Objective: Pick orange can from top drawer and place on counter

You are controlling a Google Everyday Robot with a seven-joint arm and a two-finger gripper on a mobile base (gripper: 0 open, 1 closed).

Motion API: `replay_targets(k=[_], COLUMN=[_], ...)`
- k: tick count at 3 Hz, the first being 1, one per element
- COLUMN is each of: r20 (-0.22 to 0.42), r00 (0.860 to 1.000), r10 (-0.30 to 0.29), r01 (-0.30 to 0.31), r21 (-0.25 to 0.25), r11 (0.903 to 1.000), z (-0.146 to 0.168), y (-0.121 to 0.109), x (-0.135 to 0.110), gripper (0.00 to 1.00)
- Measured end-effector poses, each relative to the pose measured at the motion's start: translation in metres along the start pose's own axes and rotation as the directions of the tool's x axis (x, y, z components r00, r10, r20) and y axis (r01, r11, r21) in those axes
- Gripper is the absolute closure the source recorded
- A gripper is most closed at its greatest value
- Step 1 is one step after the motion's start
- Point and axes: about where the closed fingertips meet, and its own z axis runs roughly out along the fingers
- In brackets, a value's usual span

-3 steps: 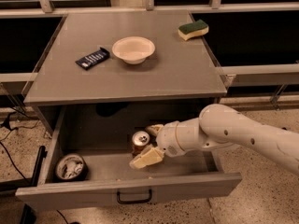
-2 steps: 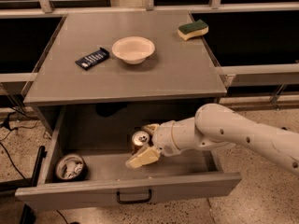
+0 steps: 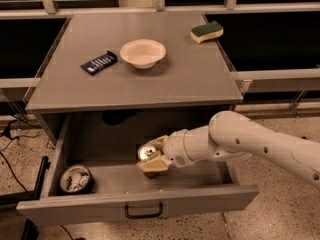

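Note:
The top drawer (image 3: 140, 201) stands pulled open below the counter (image 3: 150, 81). The orange can (image 3: 146, 153) is upright in the middle of the drawer, its silver top showing. My gripper (image 3: 156, 153) reaches in from the right and is closing on the orange can, with one beige finger (image 3: 152, 163) in front of it and the other finger (image 3: 160, 141) behind it. The can's middle is hidden by the front finger. I cannot tell whether the can rests on the drawer floor.
A short dark round tin (image 3: 75, 179) with white contents sits in the drawer's left front corner. On the counter lie a white bowl (image 3: 143, 53), a dark flat packet (image 3: 99, 62) and a yellow-green sponge (image 3: 207, 32). My white arm (image 3: 260, 144) crosses the drawer's right side.
My gripper has shifted slightly left, and its fingers have drawn in around the can. The can has moved a little with it.

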Motion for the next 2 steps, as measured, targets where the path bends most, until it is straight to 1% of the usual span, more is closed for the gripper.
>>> replay_targets(k=[1, 2], r20=[0.0, 0.0], r00=[1.0, 1.0], r10=[0.0, 0.0], r01=[0.0, 0.0], r21=[0.0, 0.0], r11=[1.0, 1.0], z=[0.0, -0.0001], y=[0.0, 0.0001], x=[0.0, -0.0002], gripper=[0.96, 1.0])
